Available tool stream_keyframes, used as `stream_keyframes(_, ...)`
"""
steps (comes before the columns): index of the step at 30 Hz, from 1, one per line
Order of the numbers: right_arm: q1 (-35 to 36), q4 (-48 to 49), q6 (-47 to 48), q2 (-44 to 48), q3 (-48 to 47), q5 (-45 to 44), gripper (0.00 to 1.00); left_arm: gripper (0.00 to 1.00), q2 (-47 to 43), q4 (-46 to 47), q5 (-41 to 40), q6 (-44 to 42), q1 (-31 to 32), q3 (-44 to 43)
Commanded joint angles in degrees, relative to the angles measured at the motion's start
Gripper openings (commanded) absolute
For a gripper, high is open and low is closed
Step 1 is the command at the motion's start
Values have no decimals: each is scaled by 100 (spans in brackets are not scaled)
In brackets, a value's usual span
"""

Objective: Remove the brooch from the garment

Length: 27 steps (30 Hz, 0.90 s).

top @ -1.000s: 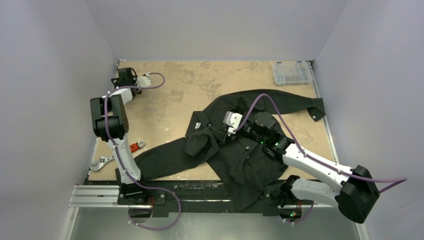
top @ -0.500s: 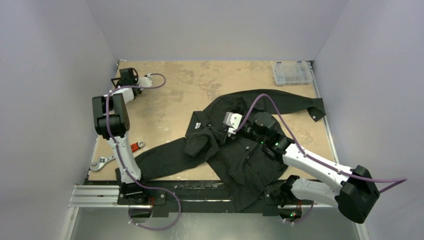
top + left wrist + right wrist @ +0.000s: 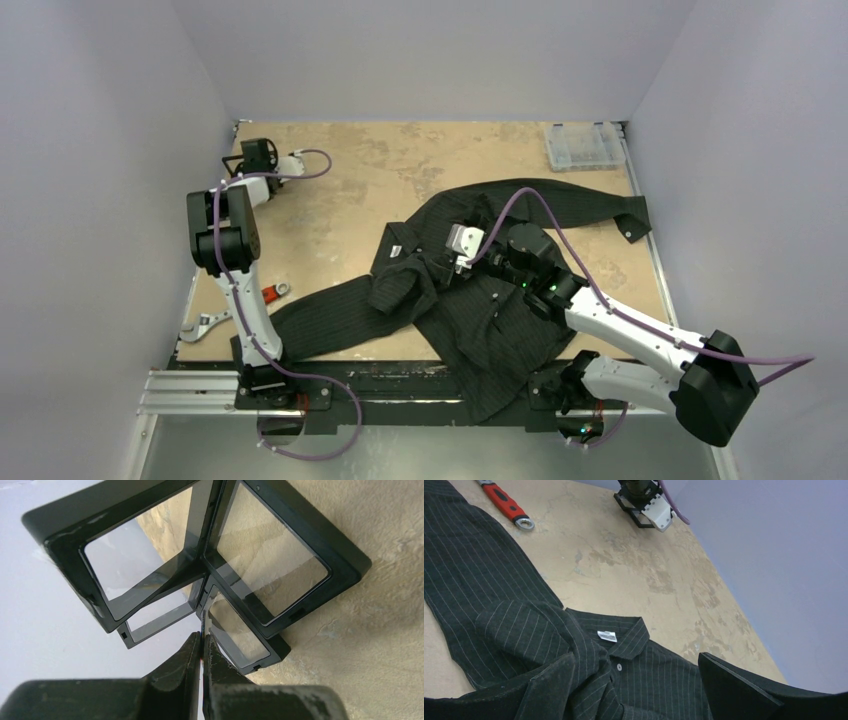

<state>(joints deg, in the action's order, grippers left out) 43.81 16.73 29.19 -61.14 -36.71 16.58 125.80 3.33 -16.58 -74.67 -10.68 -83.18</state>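
Observation:
The garment (image 3: 480, 290), a black pinstriped shirt, lies crumpled across the middle of the table. Its collar (image 3: 626, 635), white label and top button face the right wrist camera. My right gripper (image 3: 462, 246) hovers high over the shirt just below the collar, its jaws (image 3: 635, 666) wide open and empty. My left gripper (image 3: 268, 160) is far off at the back left corner. It is shut (image 3: 202, 639), tips against the edge of hinged black display frames (image 3: 280, 560) with clear film. A thin sliver shows between the tips; I cannot tell what it is. No brooch is visible in any view.
A red-handled silver wrench (image 3: 205, 325) lies at the left edge near the shirt's sleeve. A clear compartment box (image 3: 585, 146) sits at the back right. Walls close in the left, back and right sides.
The left arm has drifted slightly to the right at the back corner, staying shut. The right arm and the shirt have not moved.

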Motion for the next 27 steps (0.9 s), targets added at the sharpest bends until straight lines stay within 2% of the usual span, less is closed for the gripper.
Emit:
stream_keyframes(1,-28,-3,55,-29,-44,162,97,0,30,134,-104,-82,18,-233)
stream_keyframes(3,-31,1,58,-23,-45,178,97,2,33,118,-102,-82,17,-230)
stream_keyframes(6,-35,0,55,-20,-32,188,97,16,-21,83,-34,-77,19,-188)
stream_keyframes(11,-44,10,60,-29,-21,188,97,28,-114,-19,99,-120,36,-107)
stream_keyframes(19,-40,21,47,-29,-17,249,96,39,-291,-311,245,-48,82,-112)
stream_keyframes(24,-39,50,60,-81,-45,258,97,49,-534,-1097,494,195,130,-254)
stream_keyframes(27,-42,75,65,-75,-67,252,97,50,-665,-1327,595,257,130,-251)
